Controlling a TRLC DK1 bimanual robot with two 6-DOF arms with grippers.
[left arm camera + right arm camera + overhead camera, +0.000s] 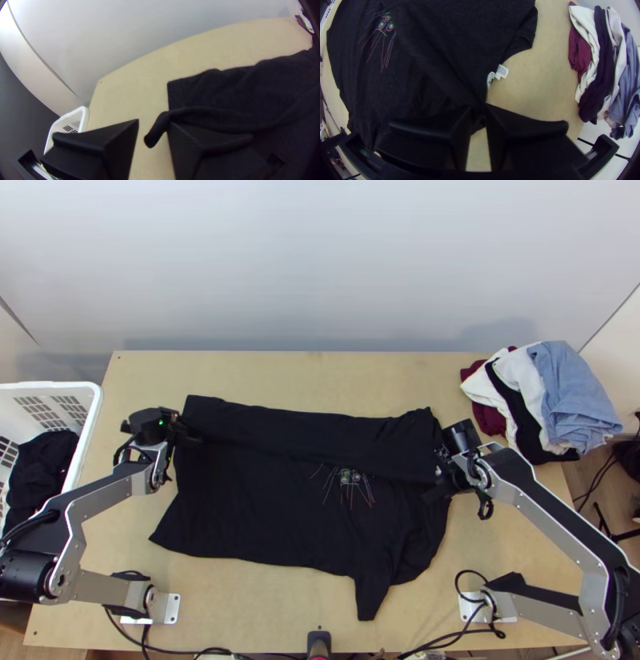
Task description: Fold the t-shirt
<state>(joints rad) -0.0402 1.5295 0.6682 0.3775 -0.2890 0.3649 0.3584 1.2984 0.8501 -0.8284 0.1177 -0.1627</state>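
The black t-shirt [264, 508] lies across the table with a sleeve pointing toward the near edge; its far long side forms a band folded over beside the small print. At its far left corner is my left gripper [189, 434]. In the left wrist view that gripper [153, 125] stands open, a rolled edge of the t-shirt [206, 116] poking between its fingers. My right gripper [440, 481] is at the right, collar side. In the right wrist view this gripper [478, 111] is shut on gathered cloth of the t-shirt [430, 66], near a white label.
A pile of clothes [552, 396] lies at the table's far right corner. At the left edge stands a white basket [92, 412] with dark cloth inside. Bare table [320, 380] runs beyond the shirt. Cables lie along the near edge.
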